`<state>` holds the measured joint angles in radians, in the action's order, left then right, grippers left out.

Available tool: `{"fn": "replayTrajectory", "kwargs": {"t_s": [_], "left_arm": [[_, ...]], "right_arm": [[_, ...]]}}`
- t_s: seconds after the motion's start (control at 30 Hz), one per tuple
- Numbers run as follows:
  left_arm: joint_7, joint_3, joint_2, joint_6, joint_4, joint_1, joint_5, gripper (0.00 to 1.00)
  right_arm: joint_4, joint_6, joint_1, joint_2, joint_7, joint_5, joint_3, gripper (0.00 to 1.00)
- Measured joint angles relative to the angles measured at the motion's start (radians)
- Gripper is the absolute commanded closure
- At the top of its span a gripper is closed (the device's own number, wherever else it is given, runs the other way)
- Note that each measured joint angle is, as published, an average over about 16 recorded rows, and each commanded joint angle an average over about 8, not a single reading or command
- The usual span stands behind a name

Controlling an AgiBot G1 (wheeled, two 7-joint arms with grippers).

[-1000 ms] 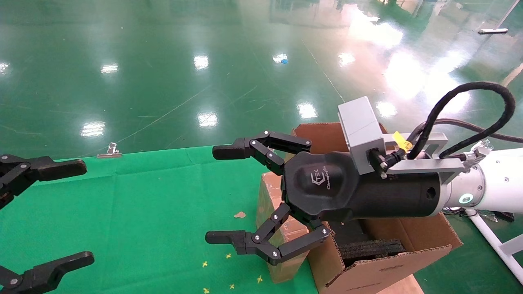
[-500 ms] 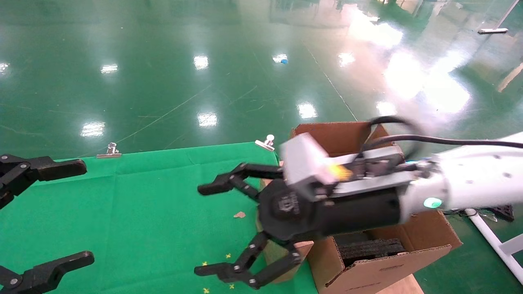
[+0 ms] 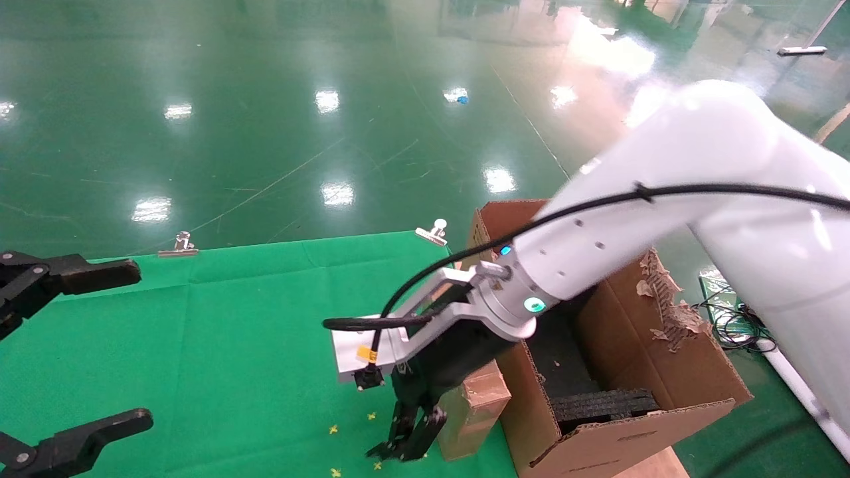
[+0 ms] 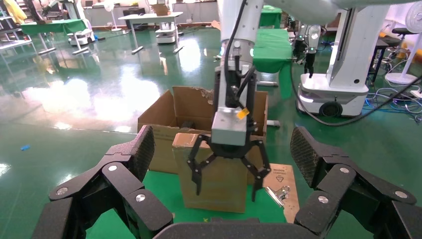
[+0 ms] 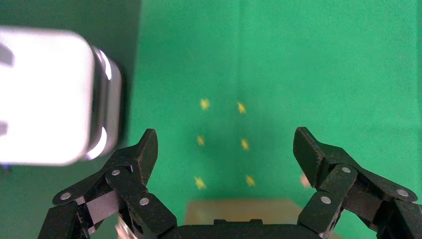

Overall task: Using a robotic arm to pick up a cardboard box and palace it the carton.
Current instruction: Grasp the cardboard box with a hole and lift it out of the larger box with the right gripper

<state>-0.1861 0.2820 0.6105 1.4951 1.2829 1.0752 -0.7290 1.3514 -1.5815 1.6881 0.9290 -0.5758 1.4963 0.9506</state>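
My right claw [image 3: 406,443] hangs wide open and empty, pointing down beside the cardboard box [image 3: 473,410] standing on the green counter [image 3: 219,345] just beside the carton [image 3: 617,425], so next I probably move to the box, straddle it and close, left claw [image 3: 40,358] idle.

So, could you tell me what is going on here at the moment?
The right gripper on the white robotic arm points down at the green mat, fingers open, right beside the upright cardboard box. It has not gripped the box yet. The box stands on the mat against the large open carton, where it is meant to go. The left gripper waits open at the mat's left side.
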Motion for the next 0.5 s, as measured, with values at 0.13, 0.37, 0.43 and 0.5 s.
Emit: {"fn": "replayTrajectory", "kwargs": {"t_s": [0.13, 0.37, 0.43, 0.5], "left_arm": [[0.0, 0.0, 0.0, 0.0, 0.0, 0.0, 0.0, 0.0], [0.0, 0.001, 0.0, 0.0, 0.0, 0.0, 0.001, 0.0], [0.0, 0.001, 0.0, 0.0, 0.0, 0.0, 0.001, 0.0], [0.001, 0.001, 0.0, 0.0, 0.0, 0.0, 0.001, 0.0]], "right_arm": [[0.0, -0.004, 0.124, 0.026, -0.052, 0.034, 0.127, 0.0], [-0.001, -0.004, 0.337, 0.023, -0.115, 0.021, 0.325, 0.0], [-0.001, -0.003, 0.388, 0.015, -0.126, 0.009, 0.376, 0.0], [-0.001, 0.0, 0.432, 0.007, -0.133, -0.004, 0.424, 0.0]]}}
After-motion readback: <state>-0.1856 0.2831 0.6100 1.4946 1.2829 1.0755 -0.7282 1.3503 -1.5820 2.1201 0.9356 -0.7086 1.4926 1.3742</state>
